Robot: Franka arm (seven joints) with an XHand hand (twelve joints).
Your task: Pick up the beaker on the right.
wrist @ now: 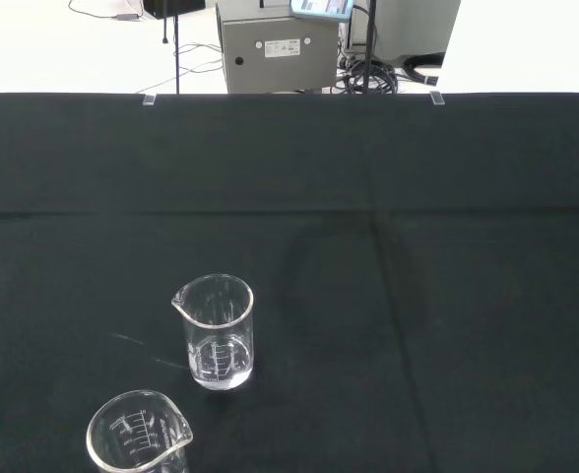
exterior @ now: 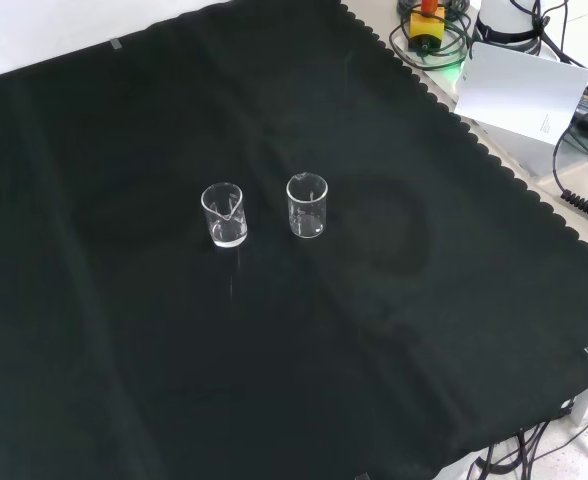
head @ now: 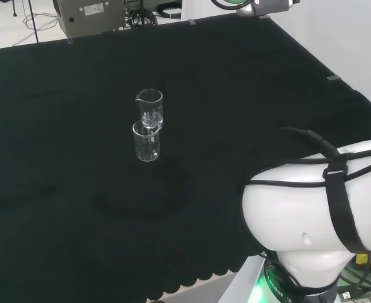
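Two small clear glass beakers stand upright and close together near the middle of the black cloth (head: 248, 107); one holds a little clear liquid, the other looks empty. In the head view one beaker (head: 146, 141) is nearer and the other (head: 150, 106) just behind it. The front view has them side by side: the nearer one on the right (exterior: 307, 205), the farther one on the left (exterior: 223, 214) with its spout toward the camera. The wrist view looks at them from a distance, with the nearer beaker (wrist: 139, 434) cut by the picture's edge and the farther beaker (wrist: 218, 330) whole.
The arm's white link (head: 318, 208) stands at the head view's lower right. A grey box (head: 91, 16) sits beyond the cloth's far edge. A white card (exterior: 522, 90) and cables lie off the scalloped cloth edge in the front view's upper right.
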